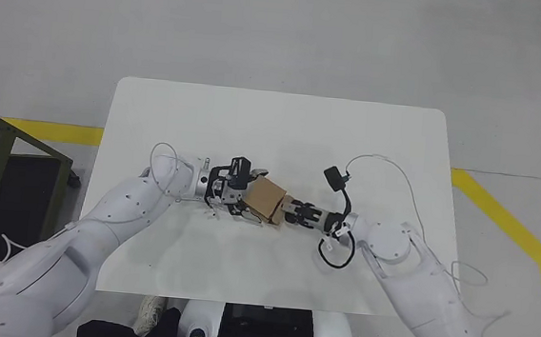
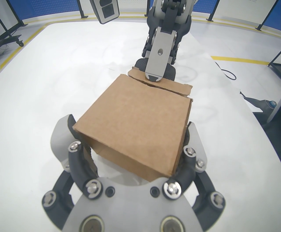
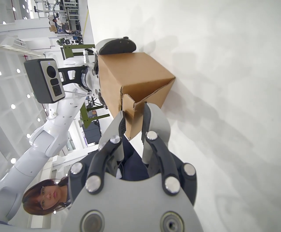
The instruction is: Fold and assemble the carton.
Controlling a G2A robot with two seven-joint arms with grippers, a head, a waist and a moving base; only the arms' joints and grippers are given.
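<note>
A small brown cardboard carton (image 1: 266, 198) lies on its side near the middle of the white table (image 1: 274, 121), between both arms. My left gripper (image 2: 129, 134) is open around the carton (image 2: 136, 123), one finger at each side wall. At the carton's opposite, open end, my right gripper (image 3: 134, 118) is shut on an end flap (image 3: 131, 118) of the carton (image 3: 131, 74). In the left wrist view, the right gripper's fingers (image 2: 159, 57) pinch that flap (image 2: 166, 84) from above and below.
A dark green frame (image 1: 3, 162) with cardboard pieces stands off the table's left side. Yellow floor tape (image 1: 496, 210) runs past the table. White cables (image 1: 385, 168) loop over the table by the right arm.
</note>
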